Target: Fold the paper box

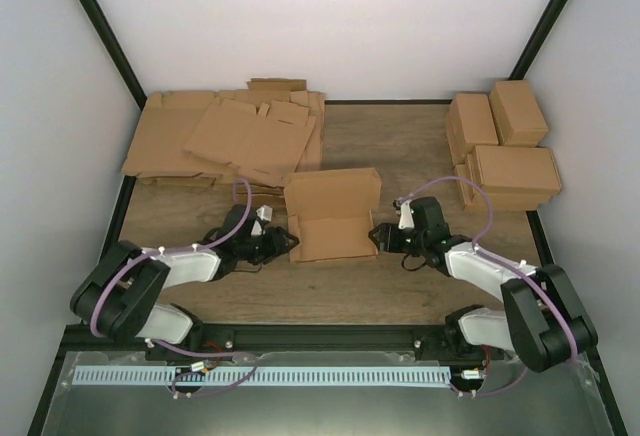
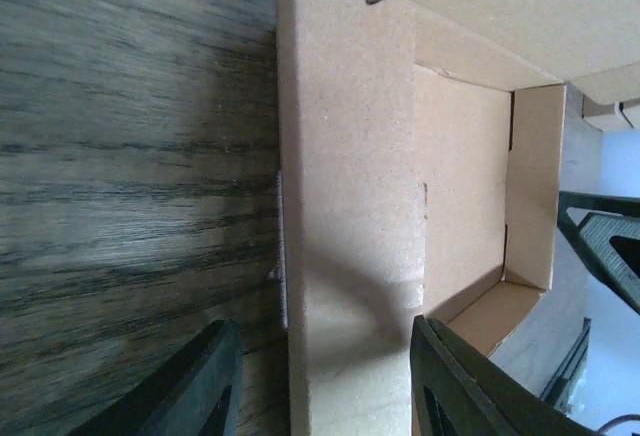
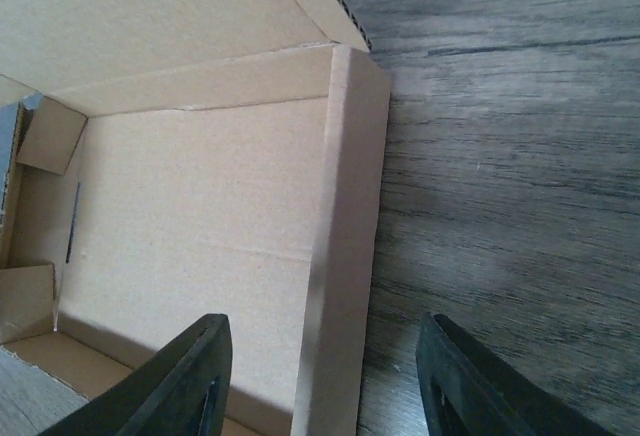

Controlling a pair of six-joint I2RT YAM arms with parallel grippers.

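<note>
Paper box (image 1: 330, 239) of plain brown, unprinted cardboard, lying about the middle of the worktop (image 1: 400, 146), roughly midway between its left and right edges. Half assembled: a shallow rectangular tray, open on top, floor flat on the wood, long sides parallel to the near edge. Lid panel (image 1: 333, 194) attached along the far long side, raised and leaning back toward the far edge. Left side wall (image 2: 345, 206) and right side wall (image 3: 345, 256) folded thick, standing upright. Small flaps folded in at the tray's inner corners.
</note>
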